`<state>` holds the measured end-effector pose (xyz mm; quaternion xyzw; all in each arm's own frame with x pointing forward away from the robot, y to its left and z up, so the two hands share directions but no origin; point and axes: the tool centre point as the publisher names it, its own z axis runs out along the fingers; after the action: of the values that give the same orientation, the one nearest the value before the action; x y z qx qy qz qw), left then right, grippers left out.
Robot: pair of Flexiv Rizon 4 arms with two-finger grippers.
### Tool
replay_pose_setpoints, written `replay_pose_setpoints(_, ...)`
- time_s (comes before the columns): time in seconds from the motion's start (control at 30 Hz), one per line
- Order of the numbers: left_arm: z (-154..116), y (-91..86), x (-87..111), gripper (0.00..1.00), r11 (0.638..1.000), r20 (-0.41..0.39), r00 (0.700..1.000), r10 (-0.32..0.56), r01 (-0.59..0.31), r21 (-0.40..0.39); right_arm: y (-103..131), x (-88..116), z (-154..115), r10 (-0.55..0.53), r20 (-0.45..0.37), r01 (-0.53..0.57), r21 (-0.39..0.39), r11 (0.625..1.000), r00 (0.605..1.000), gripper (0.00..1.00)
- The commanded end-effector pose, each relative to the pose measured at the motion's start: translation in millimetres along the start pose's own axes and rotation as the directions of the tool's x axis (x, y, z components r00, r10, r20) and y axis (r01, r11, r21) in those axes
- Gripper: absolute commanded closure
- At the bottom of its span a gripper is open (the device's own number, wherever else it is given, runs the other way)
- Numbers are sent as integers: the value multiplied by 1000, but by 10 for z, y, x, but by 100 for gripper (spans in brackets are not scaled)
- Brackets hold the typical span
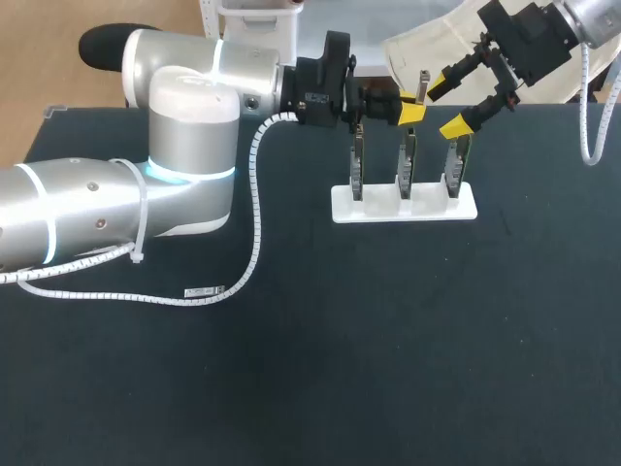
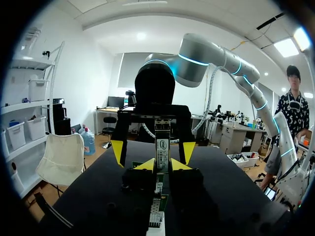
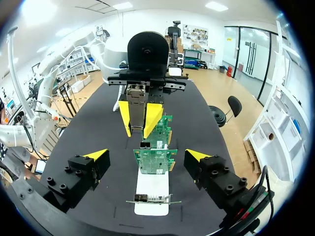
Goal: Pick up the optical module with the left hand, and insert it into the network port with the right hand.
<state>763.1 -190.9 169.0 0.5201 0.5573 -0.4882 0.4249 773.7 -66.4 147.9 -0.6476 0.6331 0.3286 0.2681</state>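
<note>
My left gripper (image 1: 408, 109) hangs above the middle card of the stand, shut on the optical module (image 1: 423, 85), a slim metal bar that sticks out past its yellow tips. In the left wrist view the module (image 2: 162, 147) stands upright between that gripper's fingertips (image 2: 147, 165). My right gripper (image 1: 444, 110) faces it from the right, open, with its tips either side of the module's end and not touching. From the right wrist, the right gripper (image 3: 146, 155) is wide open and the module (image 3: 135, 101) lies ahead. Network cards (image 1: 405, 167) stand below.
Three green network cards stand upright in a white stand (image 1: 403, 206) on the black table (image 1: 388, 340); no card lies between my right fingers. A white cable (image 1: 254, 204) loops off my left arm onto the table.
</note>
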Motion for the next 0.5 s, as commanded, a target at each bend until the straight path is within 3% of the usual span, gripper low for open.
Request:
replay_pose_setpoints(0.03, 2, -5, 0, 100, 1000, -1, 1000, 0, 0, -3, 11, 2, 3, -1, 1, 1, 3, 1000, 1000, 0)
replay_pose_setpoints(0.23, 2, -5, 0, 100, 1000, -1, 1000, 0, 0, -3, 11, 2, 3, -1, 1, 1, 3, 1000, 1000, 0)
replay_pose_setpoints(0.5, 2, -5, 0, 100, 1000, -1, 1000, 0, 0, -3, -166, 67, -223, 18, -2, -18, 51, 999, 1000, 0)
